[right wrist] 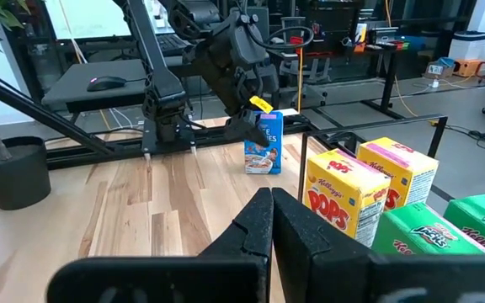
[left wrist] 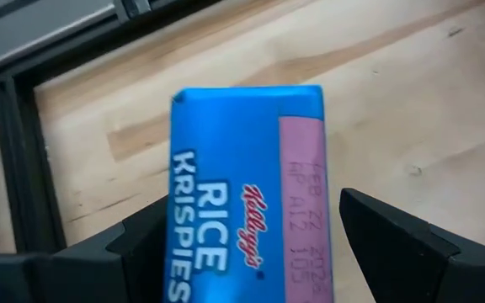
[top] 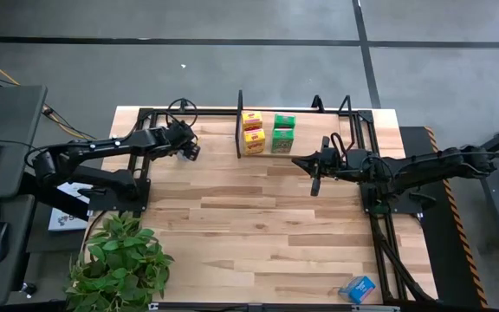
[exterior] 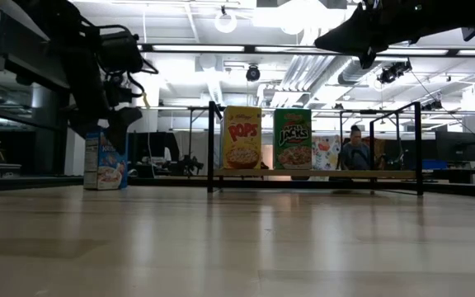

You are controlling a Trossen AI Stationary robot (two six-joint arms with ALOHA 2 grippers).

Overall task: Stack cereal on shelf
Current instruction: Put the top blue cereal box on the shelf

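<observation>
A blue cereal box (left wrist: 247, 168) stands upright on the table at the far left (exterior: 105, 172). My left gripper (left wrist: 253, 202) is open above it, slanting down, with a finger on either side of the box's top (exterior: 114, 124). On the shelf (exterior: 320, 174) stand yellow boxes (top: 252, 130) and green boxes (top: 282, 132), on their bottoms. My right gripper (top: 297, 160) hovers shut, high, just in front of the shelf (right wrist: 272, 202). Another blue box (top: 359, 289) lies at the table's near right corner. My left gripper straddles the blue box's top end from above. One finger (left wrist: 146, 240) stands right beside the box's side edge (left wrist: 175, 210), and whether it touches I cannot tell. The other finger (left wrist: 394, 240) is clear of the box by a gap.
A potted plant (top: 119, 260) stands at the near left corner. Black frame tubes (top: 384, 217) run along the table's right side and behind the left arm. The middle of the wooden tabletop (top: 258, 225) is bare. A person sits in the room beyond the shelf (exterior: 355, 153).
</observation>
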